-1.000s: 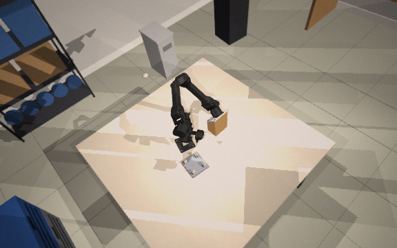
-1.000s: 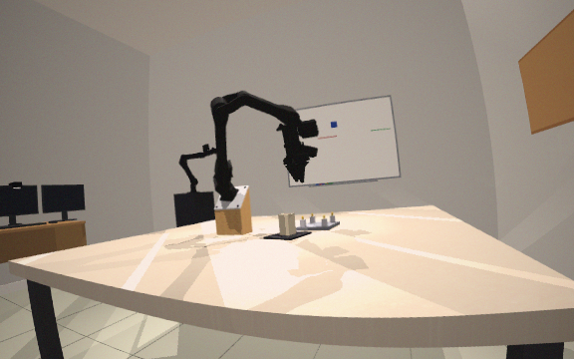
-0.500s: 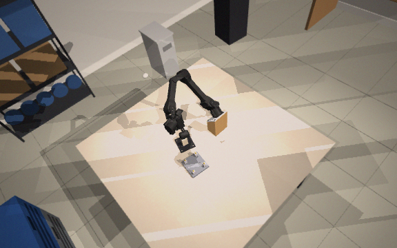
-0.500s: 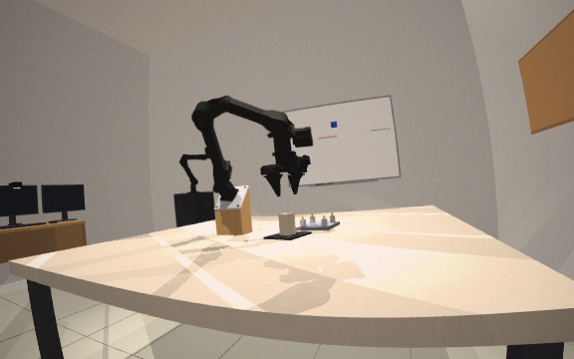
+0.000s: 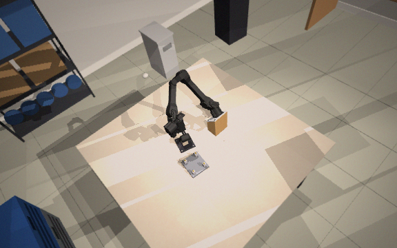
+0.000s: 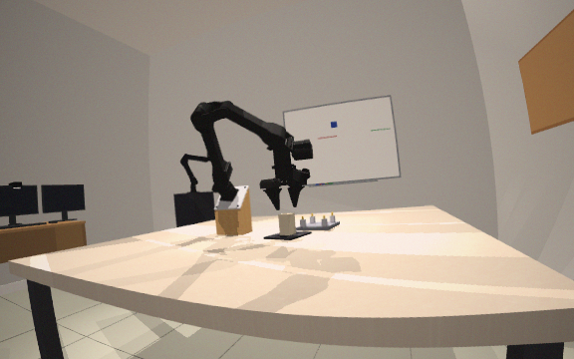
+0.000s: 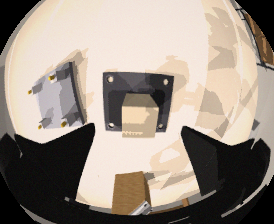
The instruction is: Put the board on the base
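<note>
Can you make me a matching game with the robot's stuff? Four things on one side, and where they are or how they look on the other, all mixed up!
Things:
1. black board
2. handle
3. grey base
4. gripper

Clues:
A. has four posts with gold tips
B. open, above the handle
C. lies flat on the table
D. pale block standing on the board

Right pairs: 1-C, 2-D, 3-A, 4-B
</note>
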### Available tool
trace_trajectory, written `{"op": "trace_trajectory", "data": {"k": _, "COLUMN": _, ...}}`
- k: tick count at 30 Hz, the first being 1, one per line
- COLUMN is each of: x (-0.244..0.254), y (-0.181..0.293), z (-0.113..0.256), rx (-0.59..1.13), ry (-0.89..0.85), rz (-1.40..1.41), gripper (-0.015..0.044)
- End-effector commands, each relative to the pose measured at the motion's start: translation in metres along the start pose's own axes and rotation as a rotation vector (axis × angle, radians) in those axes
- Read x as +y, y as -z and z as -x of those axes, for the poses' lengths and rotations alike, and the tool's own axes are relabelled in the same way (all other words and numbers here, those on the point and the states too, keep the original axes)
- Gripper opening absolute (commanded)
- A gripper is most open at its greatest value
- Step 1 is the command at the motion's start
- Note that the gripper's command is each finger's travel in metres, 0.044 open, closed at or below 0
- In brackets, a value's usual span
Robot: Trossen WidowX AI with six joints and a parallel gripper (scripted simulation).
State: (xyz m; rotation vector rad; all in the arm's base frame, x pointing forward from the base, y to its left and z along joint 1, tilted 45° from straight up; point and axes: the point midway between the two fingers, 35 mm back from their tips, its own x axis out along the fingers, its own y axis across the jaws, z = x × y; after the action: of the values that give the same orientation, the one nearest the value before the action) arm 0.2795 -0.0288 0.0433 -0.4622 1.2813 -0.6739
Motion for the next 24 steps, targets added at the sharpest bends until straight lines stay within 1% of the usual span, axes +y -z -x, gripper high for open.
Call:
{"op": "trace_trajectory", "data": {"k": 1, "x": 0.0, "y": 0.003, "z": -0.007, "rx": 0.007, "ry": 0.008, "rz": 0.013, "gripper": 0.044}}
{"op": "trace_trajectory", "data": {"k": 24, "x": 0.0, "y": 0.002, "z": -0.044, "rx": 0.007, "ry": 0.008, "rz": 0.014, "gripper": 0.044}}
